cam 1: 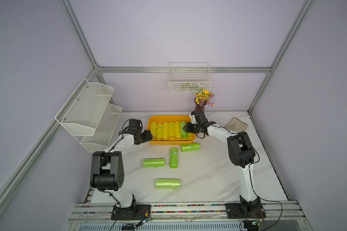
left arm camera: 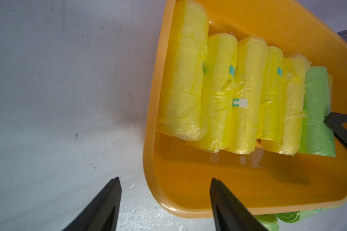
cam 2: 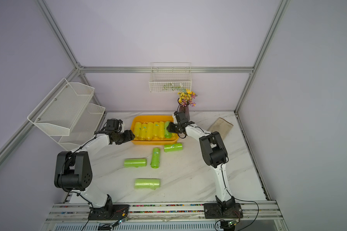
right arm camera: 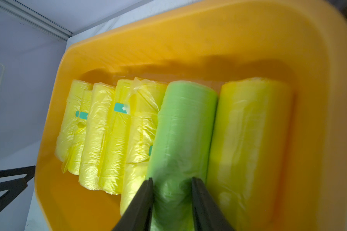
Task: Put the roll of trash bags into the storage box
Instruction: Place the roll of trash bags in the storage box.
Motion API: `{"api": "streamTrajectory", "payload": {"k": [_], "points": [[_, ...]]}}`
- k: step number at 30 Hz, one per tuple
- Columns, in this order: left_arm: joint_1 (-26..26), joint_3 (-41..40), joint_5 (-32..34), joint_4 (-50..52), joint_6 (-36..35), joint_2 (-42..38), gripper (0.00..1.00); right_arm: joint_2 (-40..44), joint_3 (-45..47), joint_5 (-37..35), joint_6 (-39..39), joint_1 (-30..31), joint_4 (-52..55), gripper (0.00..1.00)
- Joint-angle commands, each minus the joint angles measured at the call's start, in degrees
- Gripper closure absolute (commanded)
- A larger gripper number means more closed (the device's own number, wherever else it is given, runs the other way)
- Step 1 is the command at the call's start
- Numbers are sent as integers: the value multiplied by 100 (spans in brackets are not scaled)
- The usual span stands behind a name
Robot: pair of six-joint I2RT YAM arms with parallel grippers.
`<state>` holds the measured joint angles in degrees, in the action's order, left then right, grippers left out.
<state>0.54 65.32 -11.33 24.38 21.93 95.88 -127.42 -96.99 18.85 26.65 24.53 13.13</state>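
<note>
While the right gripper (right arm camera: 171, 180) reaches into the box (cam 1: 168, 142), its two jaws squeeze a green roll (right arm camera: 184, 130). The jaws are part open, and the roll is pinched tight between them. This roll is inside the box, in a row with the yellow rolls (cam 1: 165, 131). In a top view, five yellow ones lie to its left. The right wrist view shows one more yellow one touching its other side. I cannot tell if the green roll rests on the bottom of the box.

In both top views the box sits in the middle of the frame, at the back of the white table (cam 1: 208, 170). The left gripper (left arm camera: 164, 180) hangs at the left end of the box. Its jaws stand apart and hold nothing. One jaw is over the table and one is over the corner of the box.

Four loose rolls (cam 1: 153, 162), all green, lie on the table lower in the frame. One lies just beside the front wall of the box. One lies well apart, lowest of all.

A white rack (cam 1: 88, 116) is at the left of the frame. A wire basket (cam 1: 189, 80) hangs above the box. Flowers (cam 1: 203, 98) stand to the upper right of the box.
</note>
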Motion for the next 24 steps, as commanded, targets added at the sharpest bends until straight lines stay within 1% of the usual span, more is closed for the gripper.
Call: {"api": "streamTrajectory", "payload": {"k": [1, 5, 8, 10, 13, 15, 18, 22, 24], "points": [[34, 34, -92, -159, -14, -164, 30, -269, -74, -193, -90, 55, 471, 64], [39, 64, -71, -96, -71, -216, 30, 6, -112, -227, -170, 58, 487, 64], [35, 69, -67, -91, -70, -236, 29, 241, -123, -115, -191, 71, 410, 64], [36, 99, -88, -91, -49, -227, 29, 296, -240, -176, -338, 130, 567, 64], [40, 99, -117, -92, -40, -210, 29, 225, -481, -337, -615, 224, 970, 64], [43, 93, -113, -96, -31, -210, 29, 184, -487, -409, -706, 269, 1089, 64], [43, 59, -101, -89, -29, -234, 29, 134, -336, -555, -782, 334, 1140, 65], [43, 3, -75, -94, -31, -269, 29, 11, -108, -692, -817, 358, 1197, 70], [38, -6, -72, -91, -31, -279, 29, -54, -44, -799, -831, 358, 1234, 71]]}}
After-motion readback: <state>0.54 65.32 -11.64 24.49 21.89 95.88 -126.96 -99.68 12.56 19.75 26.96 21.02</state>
